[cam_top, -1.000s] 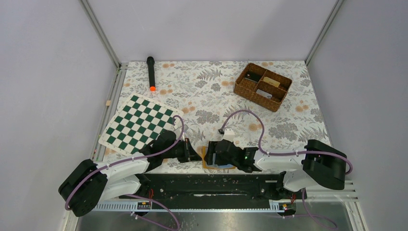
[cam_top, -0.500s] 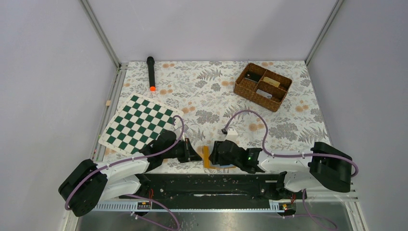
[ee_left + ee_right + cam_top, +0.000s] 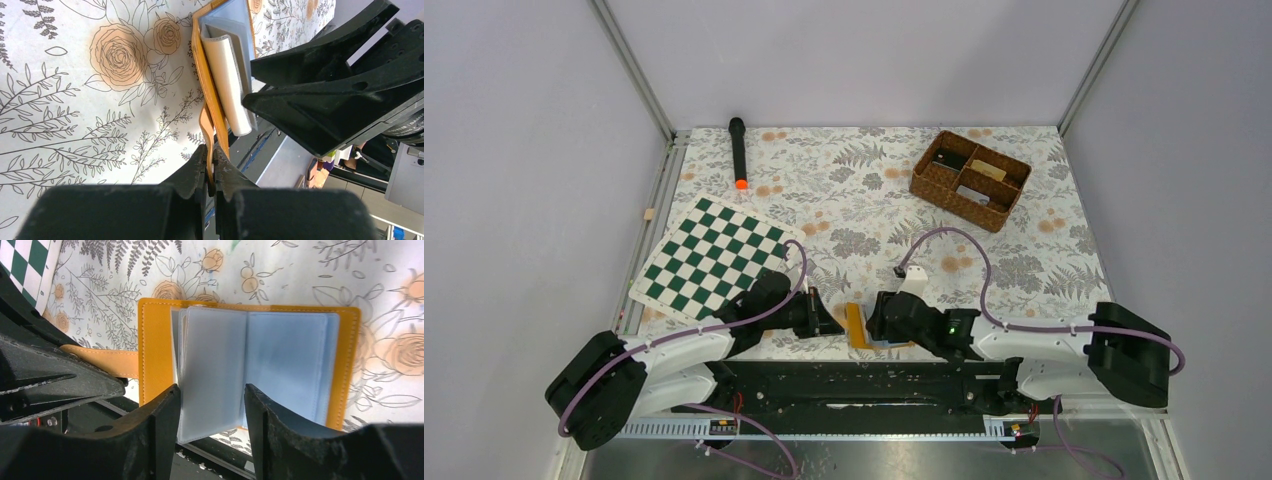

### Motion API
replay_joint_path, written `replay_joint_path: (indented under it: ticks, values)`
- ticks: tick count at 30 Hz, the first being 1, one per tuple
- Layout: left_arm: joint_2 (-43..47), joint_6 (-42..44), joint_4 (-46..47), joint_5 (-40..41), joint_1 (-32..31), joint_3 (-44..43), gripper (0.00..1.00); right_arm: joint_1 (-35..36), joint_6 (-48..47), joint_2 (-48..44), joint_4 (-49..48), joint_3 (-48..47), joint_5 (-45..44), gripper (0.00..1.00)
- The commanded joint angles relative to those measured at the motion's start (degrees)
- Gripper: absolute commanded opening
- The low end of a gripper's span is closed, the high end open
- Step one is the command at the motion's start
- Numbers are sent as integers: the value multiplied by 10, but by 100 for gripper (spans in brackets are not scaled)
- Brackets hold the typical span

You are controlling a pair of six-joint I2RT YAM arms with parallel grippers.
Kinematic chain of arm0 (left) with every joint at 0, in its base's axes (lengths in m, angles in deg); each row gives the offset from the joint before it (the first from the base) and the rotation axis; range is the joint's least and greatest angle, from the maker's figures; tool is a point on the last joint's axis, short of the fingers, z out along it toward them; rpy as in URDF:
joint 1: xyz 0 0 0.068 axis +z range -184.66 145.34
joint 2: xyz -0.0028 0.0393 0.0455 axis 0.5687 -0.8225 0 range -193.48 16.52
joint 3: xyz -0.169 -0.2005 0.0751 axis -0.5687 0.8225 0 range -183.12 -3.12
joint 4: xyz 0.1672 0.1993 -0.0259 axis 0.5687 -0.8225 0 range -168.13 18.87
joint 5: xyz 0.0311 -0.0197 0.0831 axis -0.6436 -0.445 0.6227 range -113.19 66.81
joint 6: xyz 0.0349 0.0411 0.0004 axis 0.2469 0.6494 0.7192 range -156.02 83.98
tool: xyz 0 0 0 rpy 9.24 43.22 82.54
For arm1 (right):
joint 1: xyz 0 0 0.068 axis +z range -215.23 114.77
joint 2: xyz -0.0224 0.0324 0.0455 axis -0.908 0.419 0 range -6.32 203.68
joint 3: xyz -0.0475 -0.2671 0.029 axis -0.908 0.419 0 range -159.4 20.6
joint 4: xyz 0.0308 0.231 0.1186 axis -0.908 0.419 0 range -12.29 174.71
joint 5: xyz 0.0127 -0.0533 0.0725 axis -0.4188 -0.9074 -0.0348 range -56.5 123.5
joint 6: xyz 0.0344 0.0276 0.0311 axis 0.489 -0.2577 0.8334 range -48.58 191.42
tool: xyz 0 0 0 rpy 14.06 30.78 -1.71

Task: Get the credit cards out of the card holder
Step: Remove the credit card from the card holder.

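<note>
The card holder lies open at 6 o'clock on the table, at the near edge between the two arms. Its orange-tan cover faces down on the floral cloth and its clear sleeves face up. The sleeves look pale blue, and the credit cards cannot be told apart from the plastic. No lettering on the holder or the sleeves is legible.

The left gripper comes in from 9 o'clock of the holder. Its jaws are pressed together on the holder's closing strap, which sticks out from the cover's left edge.

The right gripper reaches in from 3 o'clock of the holder. Its jaws stand partway apart, one finger on each side of a loose leaf that rises from the holder's fold. The leaf fills the gap from finger to finger, but whether they actually pinch it cannot be told. In the left wrist view, that leaf bundle stands curled above the cover, with a right finger against its end.

Elsewhere on the table, a green-and-white chessboard lies at 8 o'clock. A black torch-like stick with an orange tip lies at 11 o'clock. A brown wicker basket with compartments sits at 1 o'clock, with a flat beige piece in one compartment.
</note>
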Motion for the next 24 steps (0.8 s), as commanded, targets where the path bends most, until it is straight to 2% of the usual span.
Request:
replay_joint_path:
  ticks: [1, 10, 20, 24]
  values:
    - [16, 2, 16, 8, -1, 4, 0, -1, -6, -39, 85, 7, -57, 57]
    - [10, 3, 17, 8, -1, 2, 0, -1, 0, -104, 108, 37, -78, 58]
    - [11, 4, 12, 6, -2, -4, 0, -1, -24, -77, 83, 30, -71, 58]
    - [10, 15, -11, 12, -2, -11, 0, -1, -35, -76, 98, 15, -77, 61]
